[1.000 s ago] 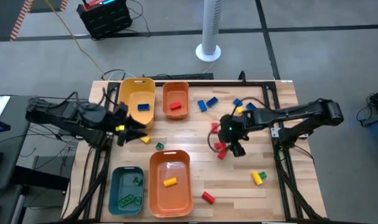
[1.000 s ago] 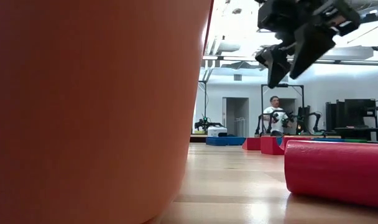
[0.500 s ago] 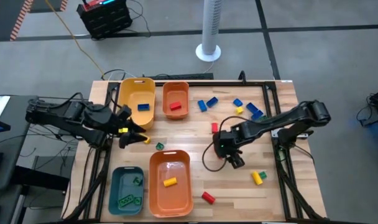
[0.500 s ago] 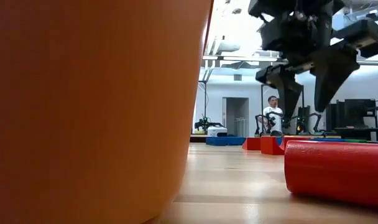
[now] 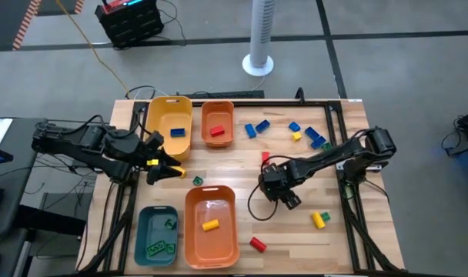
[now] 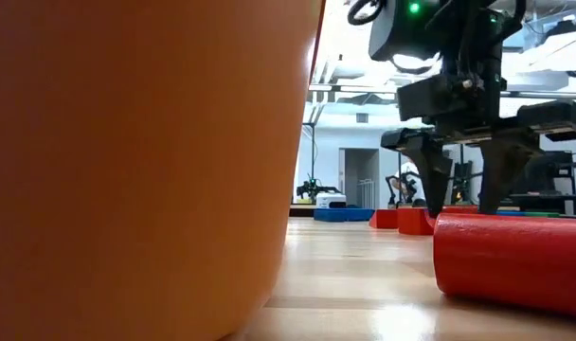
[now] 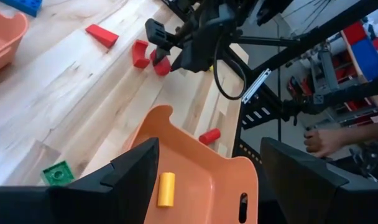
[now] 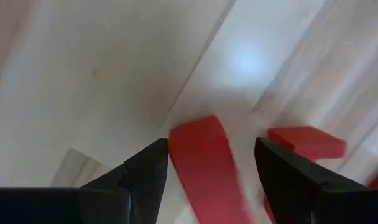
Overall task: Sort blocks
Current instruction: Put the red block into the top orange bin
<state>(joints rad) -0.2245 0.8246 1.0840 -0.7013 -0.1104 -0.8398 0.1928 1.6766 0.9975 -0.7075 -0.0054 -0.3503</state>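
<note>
My right gripper is low over the table's middle right, pointing down. It is open, and its fingers stand on either side of a red block without clearly touching it. A second red block lies just beside. My left gripper is open and holds nothing. It hovers near the yellow bin. Loose blue, yellow, red and green blocks lie flat on the wood.
The yellow bin holds a blue block, the small orange bin a red one. The large orange bin holds a yellow cylinder, the teal bin green blocks. A red cylinder lies near the front edge. A person's hand shows beyond the table.
My right gripper has moved toward the table's near left and come down, from well above the wood to just over the red blocks. The left arm has kept nearly still.
</note>
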